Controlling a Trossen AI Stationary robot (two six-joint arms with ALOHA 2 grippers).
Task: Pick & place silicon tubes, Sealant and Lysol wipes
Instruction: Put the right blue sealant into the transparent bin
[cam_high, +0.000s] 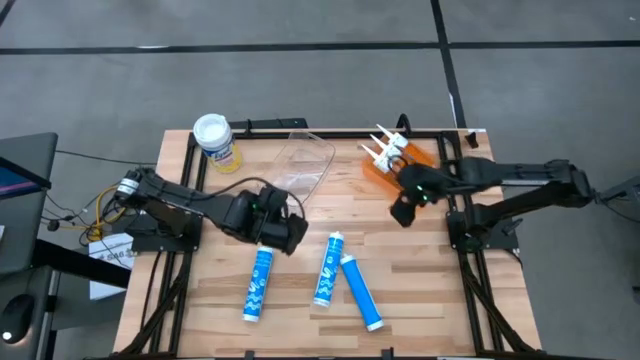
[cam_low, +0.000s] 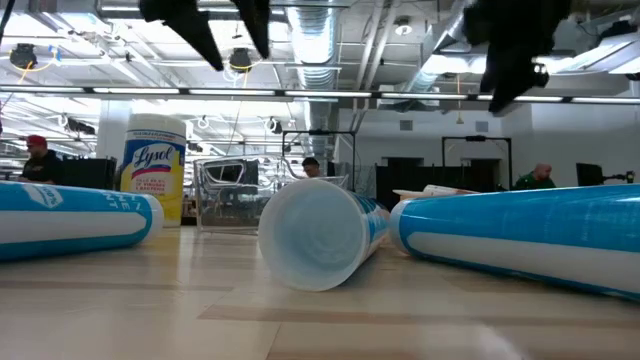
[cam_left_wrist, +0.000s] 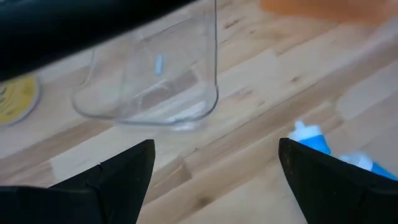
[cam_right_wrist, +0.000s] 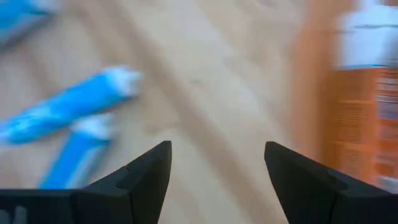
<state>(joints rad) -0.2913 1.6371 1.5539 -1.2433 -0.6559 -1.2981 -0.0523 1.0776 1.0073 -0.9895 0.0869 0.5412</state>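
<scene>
The right hand (cam_high: 402, 212), fingers spread and empty, hovers just beside the orange cartridges (cam_high: 392, 160), nearer them than the left hand (cam_high: 282, 232), also spread.

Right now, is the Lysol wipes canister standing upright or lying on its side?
Upright. The Lysol wipes canister stands on its base in the low view, and the high view shows its round white lid facing up.
</scene>
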